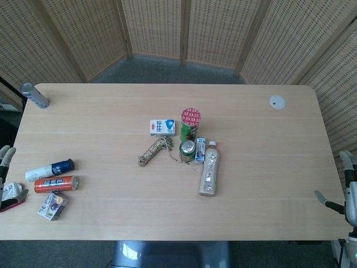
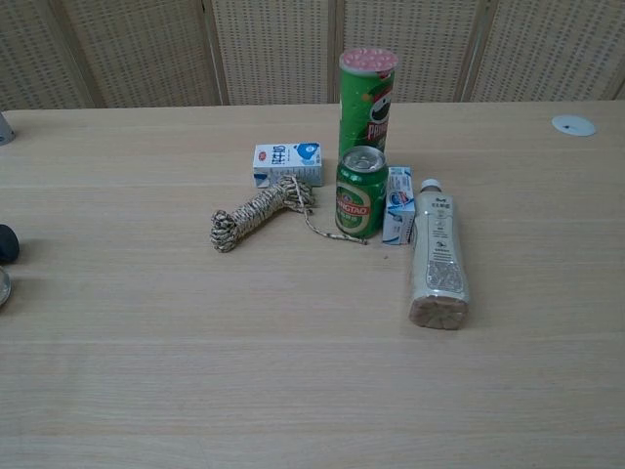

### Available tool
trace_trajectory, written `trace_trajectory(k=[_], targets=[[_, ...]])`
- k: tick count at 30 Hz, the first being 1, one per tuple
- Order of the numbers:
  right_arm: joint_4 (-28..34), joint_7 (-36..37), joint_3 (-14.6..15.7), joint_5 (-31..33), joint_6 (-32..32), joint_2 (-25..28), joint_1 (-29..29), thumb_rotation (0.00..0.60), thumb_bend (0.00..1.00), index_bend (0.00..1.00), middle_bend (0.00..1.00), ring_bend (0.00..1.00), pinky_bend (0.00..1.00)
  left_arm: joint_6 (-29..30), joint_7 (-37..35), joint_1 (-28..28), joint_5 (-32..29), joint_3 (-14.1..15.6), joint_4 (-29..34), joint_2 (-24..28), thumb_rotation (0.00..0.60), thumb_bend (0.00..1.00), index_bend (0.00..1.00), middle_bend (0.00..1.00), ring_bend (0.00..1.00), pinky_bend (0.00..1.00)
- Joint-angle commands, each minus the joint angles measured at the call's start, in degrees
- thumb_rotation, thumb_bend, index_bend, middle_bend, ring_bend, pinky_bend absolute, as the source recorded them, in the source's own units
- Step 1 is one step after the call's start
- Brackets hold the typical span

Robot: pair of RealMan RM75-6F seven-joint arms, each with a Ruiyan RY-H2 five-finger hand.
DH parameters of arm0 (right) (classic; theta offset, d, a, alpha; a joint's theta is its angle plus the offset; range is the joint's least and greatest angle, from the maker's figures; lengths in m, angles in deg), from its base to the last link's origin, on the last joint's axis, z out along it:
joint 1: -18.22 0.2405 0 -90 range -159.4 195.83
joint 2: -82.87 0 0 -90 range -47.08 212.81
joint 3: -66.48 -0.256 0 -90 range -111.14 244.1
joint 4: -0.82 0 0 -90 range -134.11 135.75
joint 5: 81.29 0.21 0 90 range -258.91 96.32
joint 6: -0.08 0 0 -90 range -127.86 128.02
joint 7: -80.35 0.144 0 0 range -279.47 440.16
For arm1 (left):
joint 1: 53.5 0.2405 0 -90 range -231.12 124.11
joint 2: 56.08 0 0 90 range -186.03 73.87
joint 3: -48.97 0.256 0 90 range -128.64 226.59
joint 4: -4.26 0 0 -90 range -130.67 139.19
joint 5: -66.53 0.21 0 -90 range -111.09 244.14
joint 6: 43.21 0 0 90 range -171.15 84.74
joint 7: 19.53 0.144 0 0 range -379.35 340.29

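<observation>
Across the wooden table [image 1: 111, 111] nothing is picked up yet — my left hand [image 1: 8, 178] and right hand [image 1: 347, 192] wait spread and empty at the edges, the left one nearest the red can [image 1: 56, 183].

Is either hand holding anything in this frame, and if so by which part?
Nothing is held. The left hand and the right hand sit at the table's edges with fingers apart.

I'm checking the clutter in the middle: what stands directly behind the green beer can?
Behind the green beer can stands the tall green crisp tube, upright with a pink lid. The can covers the tube's base in the chest view, so contact between them cannot be judged.
</observation>
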Motion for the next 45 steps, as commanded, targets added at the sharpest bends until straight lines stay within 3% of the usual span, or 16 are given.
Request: trace_trajectory(k=[1, 11, 18, 23, 25, 29, 36, 45], targets=[[0.20, 0.17, 0.17, -0.11, 0.28, 0.14, 0.00, 0.571, 0.00, 0.00, 0.00, 0.00, 0.00, -0.08, 0.05, 0.04, -0.01, 0.01, -0.07, -0.02, 0.600, 0.00, 0.00, 0.00, 0.00, 0.00], [1.21, 0.88, 0.54, -0.28, 0.82, 0.74, -0.16, 0.572, 0.00, 0.00, 0.00, 0.00, 0.00, -4.13, 3.35, -1.63, -0.35, 0.47, 1.17, -0.48, 0.600, 0.00, 0.00, 0.00, 0.00, 0.00], [1.40, 1.95, 0.31, 0.32, 1.40, 1.16, -0.07, 0.571, 0.00, 0.00, 0.00, 0.00, 0.00, -19.14, 19.65, -12.96, -0.63, -1.70, 3.07, -0.90, 0.600, 0.00, 0.00, 0.00, 0.00, 0.00], [1.27, 2.60, 0.22, 0.43, 1.36, 1.43, -0.19, 0.571, 0.00, 0.00, 0.00, 0.00, 0.00, -29.83, 30.28, -20.28, -7.59, -3.44, 3.40, -3.93, 0.600, 0.00, 0.00, 0.00, 0.00, 0.00], [1.10, 3.00, 0.14, 0.67, 1.52, 1.54, -0.18, 0.571, 0.00, 0.00, 0.00, 0.00, 0.00, -34.34, 33.71, -24.21, -7.68, -3.55, 2.06, -5.87, 0.600, 0.00, 0.00, 0.00, 0.00, 0.00], [0.59, 3.83, -0.20, 1.43, 1.84, 1.68, -0.12, 0.571, 0.00, 0.00, 0.00, 0.00, 0.00, -39.47, 32.08, -31.09, 1.45, -2.50, -7.10, -10.70, 0.600, 0.00, 0.00, 0.00, 0.00, 0.00], [-0.97, 4.86, -1.12, 4.27, 3.61, 1.50, 0.49, 0.573, 0.00, 0.00, 0.00, 0.00, 0.00, -41.15, 17.76, -40.27, 15.25, 1.25, -25.87, -19.93, 0.600, 0.00, 0.00, 0.00, 0.00, 0.00], [-2.00, 4.83, -1.84, 6.72, 5.11, 1.15, 1.10, 0.572, 0.00, 0.00, 0.00, 0.00, 0.00, -40.77, 7.80, -47.67, 21.25, 4.46, -46.92, -32.47, 0.600, 0.00, 0.00, 0.00, 0.00, 0.00]])
